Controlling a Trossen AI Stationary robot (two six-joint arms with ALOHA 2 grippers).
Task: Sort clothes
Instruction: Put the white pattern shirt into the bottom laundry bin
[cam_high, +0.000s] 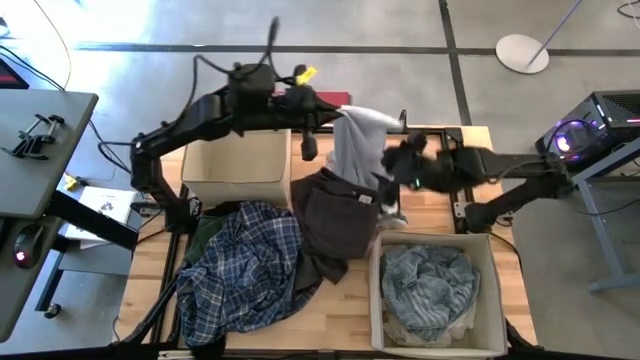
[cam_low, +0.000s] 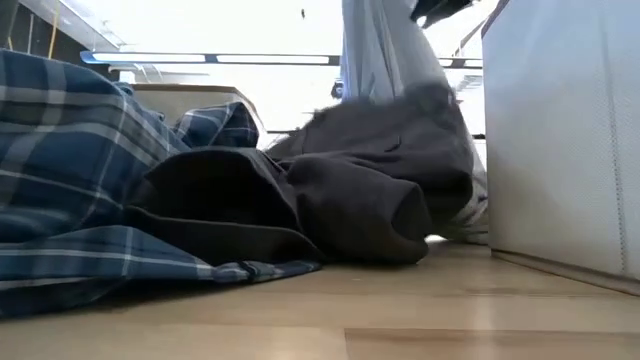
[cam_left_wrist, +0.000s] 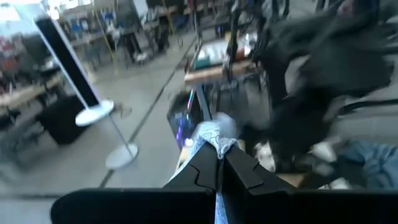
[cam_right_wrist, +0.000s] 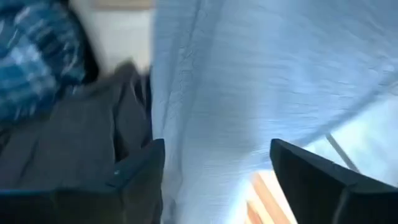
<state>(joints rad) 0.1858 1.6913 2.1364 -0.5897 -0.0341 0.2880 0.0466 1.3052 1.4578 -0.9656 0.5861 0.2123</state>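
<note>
Above the middle of the table, in the high view, the left gripper (cam_high: 340, 112) is pinching the top of a pale grey garment (cam_high: 358, 150) and holding it up so it is hanging over the dark grey garment (cam_high: 335, 225). The right gripper (cam_high: 408, 165) is sitting just beside the hanging cloth, blurred. A blue-and-white plaid shirt (cam_high: 245, 265) is lying to the left, an empty beige box (cam_high: 236, 165) is standing behind it, and a second beige box (cam_high: 435, 290) at the right is holding pale clothes (cam_high: 430, 280). To do this step well, the lift should, I judge, be carrying the hem clear of the dark pile before swinging toward the box of pale clothes.

In the low view, the pale grey garment (cam_low: 385, 55) is dropping in a narrow column from above, its lower end disappearing behind the dark grey garment (cam_low: 370, 180), so I cannot tell whether it is hanging free. The plaid shirt (cam_low: 70, 170) is heaped at the left.

In the left wrist view, the left gripper's fingers (cam_left_wrist: 205, 171) are closing tightly on a bunched knot of the pale cloth (cam_left_wrist: 214, 134).

In the right wrist view, the right gripper (cam_right_wrist: 217, 165) is standing with fingers spread wide, gripping nothing, the thin, finely creased pale fabric (cam_right_wrist: 261, 81) draping right before it.
</note>
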